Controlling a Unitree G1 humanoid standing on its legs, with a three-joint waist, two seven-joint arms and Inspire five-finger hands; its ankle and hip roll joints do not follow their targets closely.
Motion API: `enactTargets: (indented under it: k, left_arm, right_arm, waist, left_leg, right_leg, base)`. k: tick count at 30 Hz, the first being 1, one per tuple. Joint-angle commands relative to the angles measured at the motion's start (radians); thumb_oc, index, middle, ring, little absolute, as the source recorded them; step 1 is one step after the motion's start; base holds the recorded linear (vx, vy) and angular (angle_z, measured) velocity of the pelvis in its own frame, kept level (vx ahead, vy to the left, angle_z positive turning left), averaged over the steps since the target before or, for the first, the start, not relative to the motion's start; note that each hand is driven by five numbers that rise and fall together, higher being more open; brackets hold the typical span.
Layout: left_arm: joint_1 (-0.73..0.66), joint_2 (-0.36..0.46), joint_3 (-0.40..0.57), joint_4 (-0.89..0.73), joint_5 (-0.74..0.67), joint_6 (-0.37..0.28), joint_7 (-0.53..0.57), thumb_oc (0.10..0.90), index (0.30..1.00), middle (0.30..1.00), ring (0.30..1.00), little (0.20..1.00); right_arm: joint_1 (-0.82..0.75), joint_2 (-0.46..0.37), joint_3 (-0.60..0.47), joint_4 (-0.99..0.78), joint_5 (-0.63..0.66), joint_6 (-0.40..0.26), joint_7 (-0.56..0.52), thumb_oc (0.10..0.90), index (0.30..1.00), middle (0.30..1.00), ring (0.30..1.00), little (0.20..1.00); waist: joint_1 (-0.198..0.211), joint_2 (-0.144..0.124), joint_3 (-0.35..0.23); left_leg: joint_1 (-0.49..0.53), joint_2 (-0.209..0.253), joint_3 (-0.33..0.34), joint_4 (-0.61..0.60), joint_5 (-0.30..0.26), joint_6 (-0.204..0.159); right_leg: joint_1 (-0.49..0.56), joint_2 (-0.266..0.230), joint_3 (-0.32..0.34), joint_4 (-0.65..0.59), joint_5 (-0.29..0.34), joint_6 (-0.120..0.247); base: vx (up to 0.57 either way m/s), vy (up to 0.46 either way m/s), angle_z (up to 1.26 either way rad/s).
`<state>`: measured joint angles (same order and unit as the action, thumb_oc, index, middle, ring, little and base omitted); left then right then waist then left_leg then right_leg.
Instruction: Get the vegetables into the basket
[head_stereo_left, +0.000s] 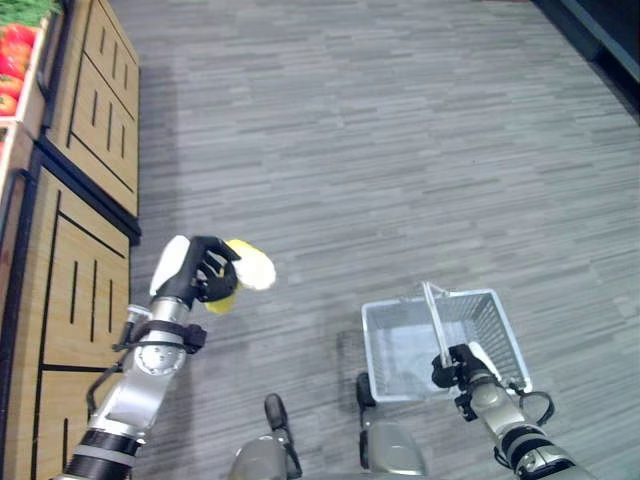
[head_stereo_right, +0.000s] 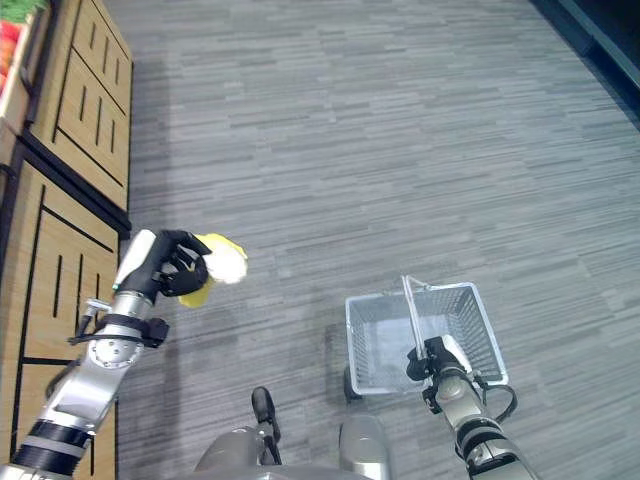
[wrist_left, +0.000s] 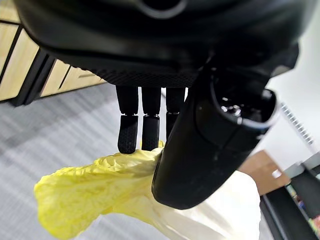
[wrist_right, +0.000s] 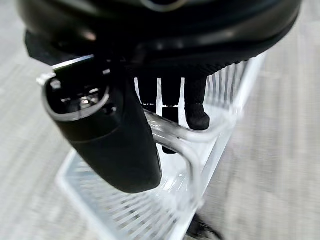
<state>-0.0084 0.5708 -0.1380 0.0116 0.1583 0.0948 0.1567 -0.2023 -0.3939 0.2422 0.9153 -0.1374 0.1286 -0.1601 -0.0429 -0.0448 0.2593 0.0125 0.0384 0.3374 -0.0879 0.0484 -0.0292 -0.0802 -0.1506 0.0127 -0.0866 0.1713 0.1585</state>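
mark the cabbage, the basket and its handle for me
cabbage (head_stereo_left: 256, 268), left eye view, on its pale end past the left hand's fingers.
basket (head_stereo_left: 497, 318), left eye view, on the right side wall.
handle (wrist_right: 192, 137), right wrist view, on the clear bar under the right hand's fingers.

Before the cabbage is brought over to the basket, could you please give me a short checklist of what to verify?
1. Left robot hand has the yellow cabbage gripped: ok, fingers and thumb curl round the leaves.
2. Right robot hand holds the basket handle: ok, fingers hooked round it.
3. White wire basket upright, opening facing up: ok.
4. Room inside the basket: ok, nothing seen in it.
5. Cabbage above the basket: not ok, it hangs over bare floor to the basket's left.
6. Grip firm enough for the swing: cannot tell.
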Motion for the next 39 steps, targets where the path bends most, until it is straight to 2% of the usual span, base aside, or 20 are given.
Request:
enactTargets:
  k: [1,7,10,13,20,26,27,30,35,37,39]
  left_arm:
    - [-0.083,0.017,-0.033,-0.016,0.054,-0.044,0.016,0.400,0.300,0.300,0.300,0.300]
    - [-0.139,-0.020,-0.076,0.123,0.164,0.002,0.014,0.400,0.300,0.300,0.300,0.300]
    - [-0.186,-0.039,-0.132,0.213,0.242,0.019,0.000,0.400,0.300,0.300,0.300,0.300]
    - [-0.237,-0.066,-0.201,0.270,0.309,0.019,-0.008,0.400,0.300,0.300,0.300,0.300]
    - [-0.309,-0.112,-0.289,0.362,0.350,0.026,-0.013,0.400,0.300,0.300,0.300,0.300]
    - [-0.357,-0.170,-0.380,0.497,0.381,0.028,-0.030,0.400,0.300,0.300,0.300,0.300]
    - [-0.359,-0.172,-0.381,0.501,0.380,0.027,-0.029,0.400,0.300,0.300,0.300,0.300]
    - [-0.397,-0.228,-0.444,0.604,0.378,0.018,-0.036,0.400,0.300,0.300,0.300,0.300]
    - [-0.432,-0.270,-0.491,0.688,0.387,0.020,-0.023,0.400,0.300,0.300,0.300,0.300]
    - [-0.412,-0.235,-0.487,0.674,0.384,0.012,-0.030,0.400,0.300,0.300,0.300,0.300]
    - [-0.425,-0.245,-0.507,0.659,0.391,0.007,-0.033,0.400,0.300,0.300,0.300,0.300]
  right_arm:
    - [-0.101,-0.037,0.024,-0.053,0.021,-0.027,-0.035,0.400,0.300,0.300,0.300,0.300]
    - [-0.169,-0.048,0.050,-0.269,0.009,-0.013,-0.041,0.400,0.300,0.300,0.300,0.300]
    - [-0.171,-0.033,0.093,-0.445,-0.022,-0.020,-0.001,0.400,0.300,0.300,0.300,0.300]
    - [-0.201,-0.022,0.158,-0.508,-0.040,-0.029,0.034,0.400,0.300,0.300,0.300,0.300]
    - [-0.257,-0.013,0.243,-0.504,-0.127,-0.016,0.072,0.400,0.300,0.300,0.300,0.300]
    - [-0.298,0.027,0.300,-0.368,-0.185,0.006,0.073,0.400,0.300,0.300,0.300,0.300]
    - [-0.301,0.028,0.301,-0.364,-0.185,0.004,0.072,0.400,0.300,0.300,0.300,0.300]
    - [-0.345,0.055,0.347,-0.332,-0.188,-0.008,0.083,0.400,0.300,0.300,0.300,0.300]
    - [-0.380,0.075,0.391,-0.386,-0.180,-0.024,0.096,0.400,0.300,0.300,0.300,0.300]
    - [-0.384,0.047,0.390,-0.495,-0.189,-0.027,0.116,0.400,0.300,0.300,0.300,0.300]
    - [-0.385,0.049,0.402,-0.540,-0.187,-0.037,0.129,0.400,0.300,0.300,0.300,0.300]
  waist:
    - [0.015,-0.008,-0.107]
    - [0.016,0.040,-0.138]
    - [-0.001,0.071,-0.158]
    - [-0.014,0.098,-0.170]
    - [-0.033,0.134,-0.176]
    - [-0.047,0.181,-0.174]
    - [-0.047,0.182,-0.173]
    - [-0.061,0.218,-0.171]
    - [-0.077,0.238,-0.163]
    - [-0.085,0.252,-0.162]
    - [-0.094,0.260,-0.160]
  left_leg:
    - [-0.042,0.023,-0.079,0.076,-0.044,-0.023]
    - [-0.017,0.062,-0.094,0.039,0.002,-0.057]
    - [-0.006,0.079,-0.083,0.013,0.028,-0.076]
    - [0.005,0.088,-0.070,0.011,0.031,-0.085]
    - [0.009,0.091,-0.065,0.012,0.035,-0.093]
    - [0.005,0.087,-0.068,0.013,0.036,-0.095]
    - [0.005,0.087,-0.068,0.013,0.036,-0.095]
    - [0.001,0.081,-0.069,0.011,0.037,-0.098]
    - [-0.004,0.077,-0.061,0.010,0.040,-0.099]
    - [0.000,0.076,-0.051,0.009,0.038,-0.100]
    - [0.002,0.074,-0.045,0.008,0.036,-0.100]
  right_leg:
    - [-0.057,-0.070,-0.012,0.075,-0.034,0.055]
    - [-0.008,-0.035,-0.050,0.045,-0.059,0.032]
    - [0.008,-0.022,-0.072,0.044,-0.072,0.024]
    - [0.021,-0.017,-0.074,0.030,-0.074,0.020]
    - [0.026,-0.013,-0.058,0.016,-0.073,0.010]
    - [0.020,-0.014,-0.049,0.017,-0.076,0.004]
    - [0.020,-0.013,-0.049,0.017,-0.076,0.004]
    - [0.014,-0.018,-0.044,0.016,-0.077,0.003]
    - [0.000,-0.018,-0.032,0.016,-0.072,0.003]
    - [-0.004,-0.019,-0.023,0.015,-0.070,0.004]
    - [-0.008,-0.019,-0.016,0.015,-0.069,0.004]
  base:
    - [0.04,-0.140,0.31]
    - [0.03,-0.131,0.21]
    - [0.02,-0.104,0.04]
    - [0.03,-0.068,0.00]
    - [0.00,-0.030,-0.03]
    - [0.00,-0.002,-0.01]
    - [0.00,0.000,0.00]
    - [0.00,0.025,-0.01]
    - [0.01,0.004,-0.05]
    - [0.02,0.007,-0.04]
    - [0.02,0.013,-0.13]
